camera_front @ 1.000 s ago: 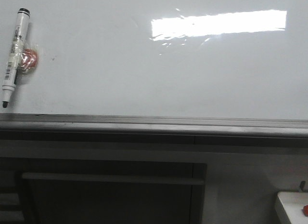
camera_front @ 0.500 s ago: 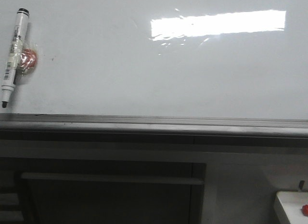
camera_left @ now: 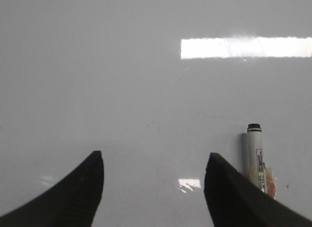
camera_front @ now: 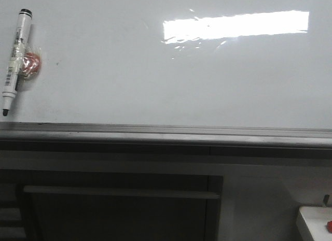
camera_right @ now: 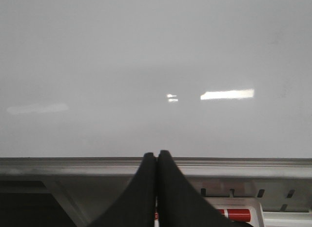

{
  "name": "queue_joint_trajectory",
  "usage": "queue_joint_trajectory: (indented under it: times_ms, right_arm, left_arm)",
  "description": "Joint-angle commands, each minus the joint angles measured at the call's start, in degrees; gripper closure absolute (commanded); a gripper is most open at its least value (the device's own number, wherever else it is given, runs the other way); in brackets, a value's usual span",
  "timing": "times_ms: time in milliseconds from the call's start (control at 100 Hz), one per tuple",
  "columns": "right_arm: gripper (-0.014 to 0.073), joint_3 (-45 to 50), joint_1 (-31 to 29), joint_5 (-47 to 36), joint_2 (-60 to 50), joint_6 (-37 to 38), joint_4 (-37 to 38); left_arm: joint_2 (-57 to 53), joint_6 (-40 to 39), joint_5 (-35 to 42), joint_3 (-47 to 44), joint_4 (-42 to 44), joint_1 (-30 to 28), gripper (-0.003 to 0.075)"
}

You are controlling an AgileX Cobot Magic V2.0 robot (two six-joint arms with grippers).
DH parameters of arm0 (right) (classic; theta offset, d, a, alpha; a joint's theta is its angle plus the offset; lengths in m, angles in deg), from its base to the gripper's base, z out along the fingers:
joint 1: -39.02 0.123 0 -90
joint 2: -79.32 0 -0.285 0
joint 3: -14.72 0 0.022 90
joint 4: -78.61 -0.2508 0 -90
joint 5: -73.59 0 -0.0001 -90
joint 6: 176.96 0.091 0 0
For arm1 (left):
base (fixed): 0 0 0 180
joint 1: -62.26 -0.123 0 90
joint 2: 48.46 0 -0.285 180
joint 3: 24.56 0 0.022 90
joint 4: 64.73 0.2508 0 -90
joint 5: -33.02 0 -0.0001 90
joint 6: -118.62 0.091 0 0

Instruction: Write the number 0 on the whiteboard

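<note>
The whiteboard [camera_front: 155,80] is glossy white with a grey metal rim [camera_front: 166,131] and a bright rectangular glare; no drawn 0 shows on it. A white marker with a black cap and tip [camera_front: 14,59] lies on its left part beside a small red-orange round thing [camera_front: 32,64]. In the left wrist view my left gripper [camera_left: 153,161] is open over the bare board, the marker [camera_left: 255,154] just outside one finger. In the right wrist view my right gripper [camera_right: 157,154] is shut and empty, its tips at the board's rim [camera_right: 73,164]. Neither gripper shows in the front view.
A small white tray [camera_front: 315,221] with a red item [camera_front: 329,226] stands at the lower right, below the board; it also shows in the right wrist view [camera_right: 282,218] holding a red marker [camera_right: 238,215]. A dark cabinet front with a pale bar [camera_front: 119,192] lies under the rim.
</note>
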Motion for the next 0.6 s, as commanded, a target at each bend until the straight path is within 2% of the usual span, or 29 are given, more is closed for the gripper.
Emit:
queue_joint_trajectory:
  times_ms: [0, 150, 380, 460, 590]
  right_arm:
    - [0.0654, -2.0, 0.1, -4.3, 1.3, 0.0, -0.9]
    - [0.0654, -2.0, 0.1, -5.1, 1.3, 0.0, -0.9]
    - [0.0654, -2.0, 0.1, -5.1, 1.3, 0.0, -0.9]
    - [0.0654, -2.0, 0.1, -5.1, 1.3, 0.0, -0.9]
    - [0.0654, -2.0, 0.1, -5.1, 1.3, 0.0, -0.9]
  left_arm:
    - [2.9, -0.6, 9.5, 0.5, 0.0, 0.3, 0.0269]
    - [9.0, -0.6, 12.6, 0.5, -0.1, 3.5, 0.0269]
    - [20.0, -1.0, 23.3, 0.5, -0.6, 16.1, 0.027]
    - [23.5, -1.0, 24.5, 0.5, -2.0, 20.2, 0.027]
    - [30.8, -1.0, 26.3, 0.5, -4.2, 23.7, 0.027]
